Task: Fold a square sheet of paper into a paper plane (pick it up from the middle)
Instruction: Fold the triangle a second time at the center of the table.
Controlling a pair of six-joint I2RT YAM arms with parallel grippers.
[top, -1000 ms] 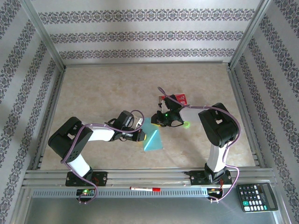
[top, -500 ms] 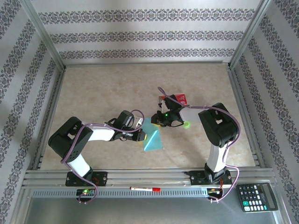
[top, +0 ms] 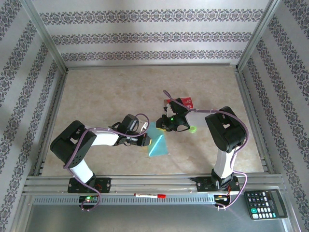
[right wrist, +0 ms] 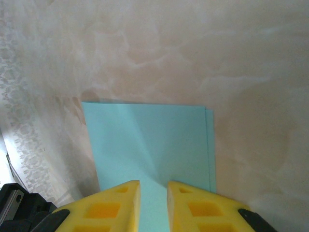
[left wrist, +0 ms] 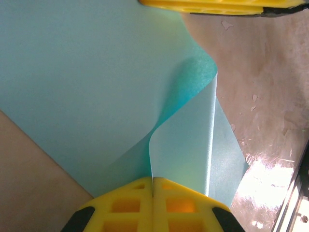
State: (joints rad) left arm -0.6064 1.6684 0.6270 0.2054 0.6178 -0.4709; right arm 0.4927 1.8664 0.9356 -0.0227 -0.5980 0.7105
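marbled table (top: 106,92): one blue sheet (top: 158,145), one red packet (top: 187,102), one green ring (top: 193,129); left gripper (left wrist: 153,181) pinches the sheet, right gripper (right wrist: 153,187) slightly spread.

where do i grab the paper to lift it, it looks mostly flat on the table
Grip the curled flap that stands up off the paper, where the left fingers pinch it. Come in at its free edge, one finger on each face. The rest lies flat on the table, so there is probably no edge to get under.
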